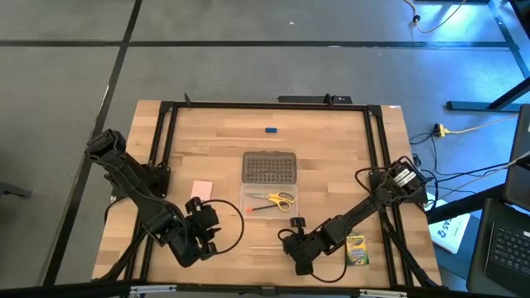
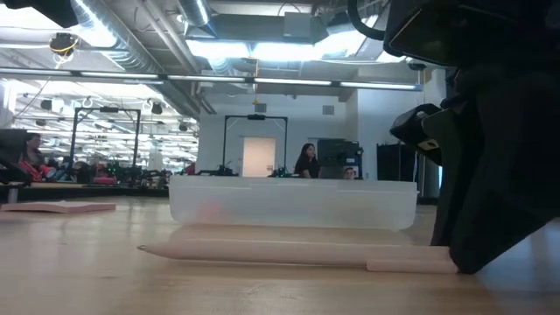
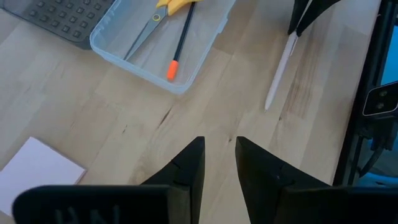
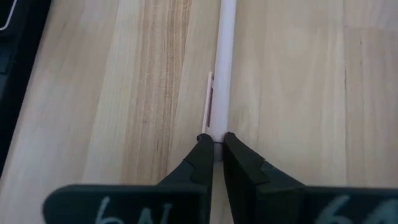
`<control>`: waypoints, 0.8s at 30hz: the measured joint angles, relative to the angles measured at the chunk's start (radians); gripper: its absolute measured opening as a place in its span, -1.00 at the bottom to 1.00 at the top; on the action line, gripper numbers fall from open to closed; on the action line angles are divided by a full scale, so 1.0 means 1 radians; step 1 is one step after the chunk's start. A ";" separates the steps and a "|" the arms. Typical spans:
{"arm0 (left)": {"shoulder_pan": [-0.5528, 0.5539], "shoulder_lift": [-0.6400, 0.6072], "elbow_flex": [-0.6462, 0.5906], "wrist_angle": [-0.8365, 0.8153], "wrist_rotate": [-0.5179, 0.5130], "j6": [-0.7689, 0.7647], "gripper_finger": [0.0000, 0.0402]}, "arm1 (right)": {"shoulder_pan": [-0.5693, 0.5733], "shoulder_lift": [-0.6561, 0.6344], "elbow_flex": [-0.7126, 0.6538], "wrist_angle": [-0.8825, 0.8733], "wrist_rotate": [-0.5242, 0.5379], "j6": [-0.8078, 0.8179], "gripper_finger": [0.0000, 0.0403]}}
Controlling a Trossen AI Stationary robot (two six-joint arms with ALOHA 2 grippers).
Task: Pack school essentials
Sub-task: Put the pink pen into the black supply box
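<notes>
Pens: one pale pink-white pen (image 4: pixel 222 68) lies flat on the bare wood near the front edge of the surface, with its clip to one side.
Right gripper: the right gripper (image 4: pixel 214 144) is down at the surface near the front edge, its fingers pinched together on one end of the pen.
Left gripper: the left gripper (image 3: pixel 219 163) hangs over bare wood toward the front left corner, its fingers a little apart and holding nothing.
Cases: one clear plastic case (image 1: pixel 270 201) sits open at the middle of the surface; its grey dotted lid (image 1: pixel 269 167) lies flat on the far side of it.
Scissors: one pair of yellow-handled scissors (image 1: pixel 280 198) lies inside the case.
Pencils: one dark pencil with an orange end (image 3: pixel 179 42) lies inside the case, beside the scissors.
Pads: one pink square pad (image 1: pixel 201 189) lies on the wood left of the case, near the left arm.
Crayon boxes: one green-and-yellow crayon box (image 1: pixel 357 249) lies near the front right corner, just beside the right arm.
Blocks: one tiny blue block (image 1: pixel 270 130) sits alone near the far edge, well apart from the rest.
Surface: pale wood planks (image 1: pixel 224 141) inside a black metal frame.
Room: grey floor with cables at the right; the low view shows a large hall with ceiling lights, racks and a few people far off.
</notes>
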 joint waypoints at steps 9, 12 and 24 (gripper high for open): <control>0.000 0.000 0.000 0.000 0.000 0.000 -0.59 | 0.000 -0.044 -0.006 -0.023 0.000 -0.024 -0.87; 0.000 0.000 0.000 0.001 -0.001 0.000 -0.59 | -0.001 -0.067 -0.006 -0.042 0.012 -0.028 -0.87; 0.000 0.000 0.000 0.002 -0.001 0.000 -0.59 | -0.001 -0.106 -0.003 -0.082 0.048 -0.031 -0.87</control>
